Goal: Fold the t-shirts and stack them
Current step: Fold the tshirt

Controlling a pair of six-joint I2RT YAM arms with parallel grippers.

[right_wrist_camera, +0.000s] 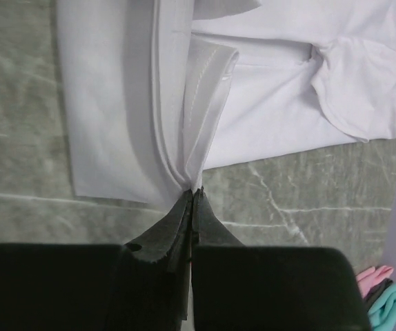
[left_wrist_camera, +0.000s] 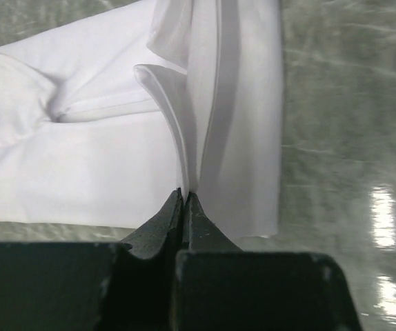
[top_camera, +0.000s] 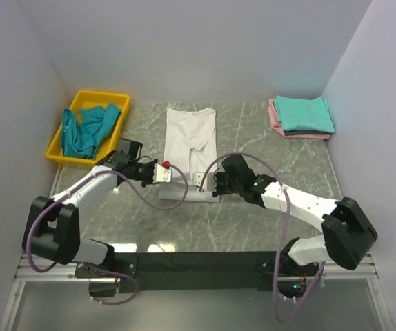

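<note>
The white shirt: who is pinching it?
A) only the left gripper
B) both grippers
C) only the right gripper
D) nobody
B: the left gripper and the right gripper are each shut on a fold of the white shirt, as both wrist views show.

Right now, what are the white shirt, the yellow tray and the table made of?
The white t-shirt looks like soft matte cloth, probably cotton: it folds and creases. The yellow tray seems to be smooth plastic: even colour, rounded rim. The table looks like polished stone or a marble-look laminate: grey veins, glare.
</note>
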